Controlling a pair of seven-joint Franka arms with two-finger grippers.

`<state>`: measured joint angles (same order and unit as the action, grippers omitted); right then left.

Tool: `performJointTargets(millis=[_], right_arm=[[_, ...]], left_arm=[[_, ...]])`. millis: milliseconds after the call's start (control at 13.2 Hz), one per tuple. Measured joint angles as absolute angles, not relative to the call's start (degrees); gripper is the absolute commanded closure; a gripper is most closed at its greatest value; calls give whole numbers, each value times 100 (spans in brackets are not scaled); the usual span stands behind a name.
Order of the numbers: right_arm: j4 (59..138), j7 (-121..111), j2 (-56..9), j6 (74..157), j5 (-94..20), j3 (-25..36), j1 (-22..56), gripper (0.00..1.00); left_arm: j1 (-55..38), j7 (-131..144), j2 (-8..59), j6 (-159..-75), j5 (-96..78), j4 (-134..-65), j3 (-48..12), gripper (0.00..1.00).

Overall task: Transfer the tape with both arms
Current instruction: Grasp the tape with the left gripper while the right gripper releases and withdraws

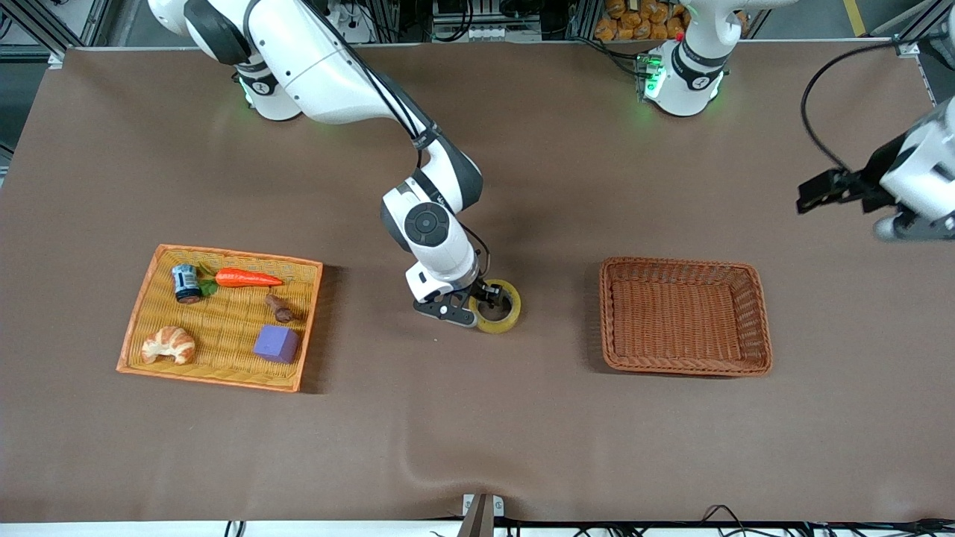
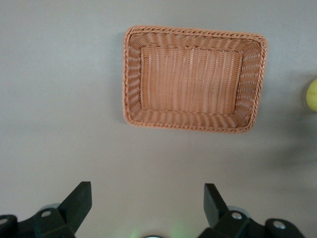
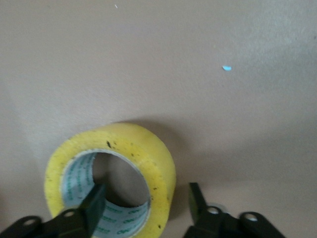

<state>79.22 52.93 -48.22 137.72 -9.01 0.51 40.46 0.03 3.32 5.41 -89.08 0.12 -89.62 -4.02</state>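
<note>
While the front view shows the tape (image 1: 498,306) lying flat on the counter (image 1: 477,432) btwn the flat tray (image 1: 134,335) and the wicker basket (image 1: 685,316), the right wrist view shows the right gripper (image 3: 143,206) w/ jaws open astride the roll's wall, one finger inside the core, one outside. Left gripper (image 2: 147,203) hangs over the counter near its arm's end, jaws wide open, holding nothing; its wrist view takes in the basket.

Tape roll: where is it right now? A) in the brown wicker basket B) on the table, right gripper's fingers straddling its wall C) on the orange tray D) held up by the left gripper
B: the tape lies flat on the table, one finger of the right gripper inside its core and one outside.
</note>
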Motion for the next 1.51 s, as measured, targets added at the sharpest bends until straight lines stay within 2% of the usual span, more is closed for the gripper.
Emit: performJointTargets(millis=[227, 680, 1209, 1511], right_arm=[[7543, 5195, -4753, 13037, -901, 124, 3804, 0], [7343, 2771, -4155, 11520, -899, 154, 2533, 0], [8716, 105, -2982, 11449, -897, 186, 1113, 0], [9324, -810, -2333, 11435, -810, 189, 621, 0]], left_arm=[[-507, 569, 1143, -9646, -6, -8972, -616, 0], [-1838, 2060, 2190, -10561, -7, -8820, -669, 0], [-3134, 3926, 3545, -12451, -8, -8668, -665, 0], [-3535, 4196, 4299, -12851, -7, -8340, -611, 0]])
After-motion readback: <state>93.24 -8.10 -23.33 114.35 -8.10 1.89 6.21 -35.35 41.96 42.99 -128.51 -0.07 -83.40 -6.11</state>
